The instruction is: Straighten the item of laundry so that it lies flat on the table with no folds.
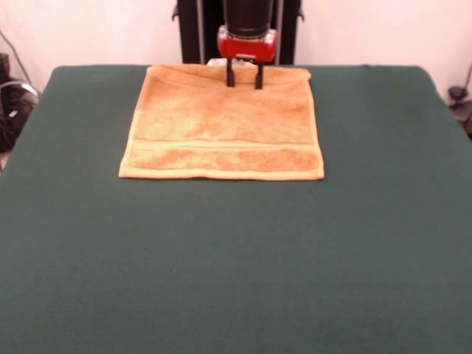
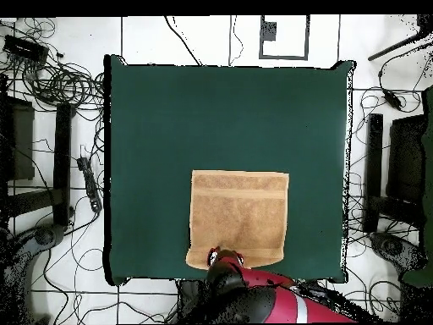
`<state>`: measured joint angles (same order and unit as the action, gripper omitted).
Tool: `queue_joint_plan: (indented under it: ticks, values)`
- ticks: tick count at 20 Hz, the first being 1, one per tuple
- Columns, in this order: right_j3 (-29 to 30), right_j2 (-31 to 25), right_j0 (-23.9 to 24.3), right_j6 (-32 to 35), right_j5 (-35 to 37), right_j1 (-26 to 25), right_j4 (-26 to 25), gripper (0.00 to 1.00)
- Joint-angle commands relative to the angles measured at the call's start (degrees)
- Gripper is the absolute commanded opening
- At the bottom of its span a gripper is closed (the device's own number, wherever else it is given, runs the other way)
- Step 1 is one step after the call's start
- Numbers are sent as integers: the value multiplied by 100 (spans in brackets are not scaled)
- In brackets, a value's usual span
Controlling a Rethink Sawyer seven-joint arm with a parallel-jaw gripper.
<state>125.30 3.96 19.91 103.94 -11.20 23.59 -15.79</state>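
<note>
**Desk:** Green felt fills the picture. What's on the table (image 1: 236,258)?

**Arm:** One towel (image 1: 221,125), golden-orange, spread on my side of the table, its near hem close to the table's edge. My gripper (image 1: 244,75) hangs over that near hem, near the middle of it. My two fingers (image 1: 231,74) stand parted with a gap between them, clamping nothing, tips at or just above the cloth; I cannot tell whether they touch.

**Desk:** How flat does it lie?

**Arm:** Mostly flat, by my reading. The woven band runs straight across the end away from me, and three edges lie clean. The overhead camera shows the towel (image 2: 239,218) as a tidy rectangle except beside my gripper (image 2: 225,256), where the hem looks slightly rounded and lifted at one corner. I judge that to be the last bit of slack, or a small turned-under lip.

**Desk:** So what does this step call for?

**Arm:** Care, mainly. If I pinch, I should take only the hem, low and shallow, and draw it gently toward the table's edge until that lip lies out. Too hard a pull would drag the whole towel or hang the hem off the table (image 2: 228,110). If I lift away, I should rise straight up with the fingers apart so the terry loops don't snag and raise a fresh ridge.

**Desk:** Risk?

**Arm:** Little room remains between hem and table edge.
</note>
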Motion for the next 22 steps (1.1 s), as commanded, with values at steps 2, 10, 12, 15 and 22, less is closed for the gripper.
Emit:
queue_joint_plan:
  ticks: [2,10,12,15,22]
  values:
    - [-1604,-536,-207,955,-951,-1713,242,100]
    - [-624,-526,-222,1017,-55,-501,348,100]
    - [-365,-521,-180,994,172,-117,327,100]
    - [-231,-521,-13,813,362,205,127,100]
    - [-163,-504,355,557,258,466,-349,100]
